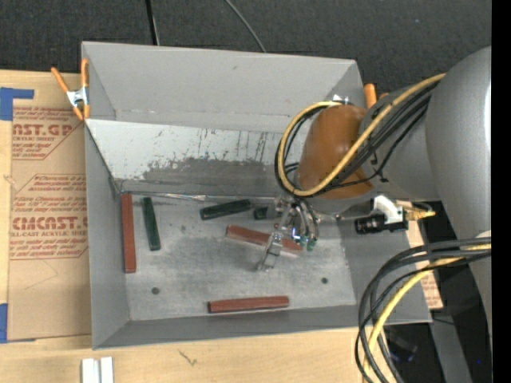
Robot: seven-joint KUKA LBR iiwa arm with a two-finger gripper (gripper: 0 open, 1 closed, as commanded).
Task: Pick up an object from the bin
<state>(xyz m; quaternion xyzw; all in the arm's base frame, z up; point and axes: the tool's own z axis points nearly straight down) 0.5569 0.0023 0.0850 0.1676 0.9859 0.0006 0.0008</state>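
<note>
Arm over a grey bin (215,86) of sticks

The arm (463,134), orange-capped, hangs its tool (275,250) over the right end of the slanted brown stick (243,233); whether it is open or closed I cannot tell. Below that stick lies a flat brown stick (248,303), far left of it an upright brown stick (128,234) beside a green stick (150,223), and just above it a dark green pen (226,209).

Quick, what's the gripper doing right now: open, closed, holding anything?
Gripper: cannot be told whether open or closed; it sits low at the right end of the middle reddish-brown bar.
</note>
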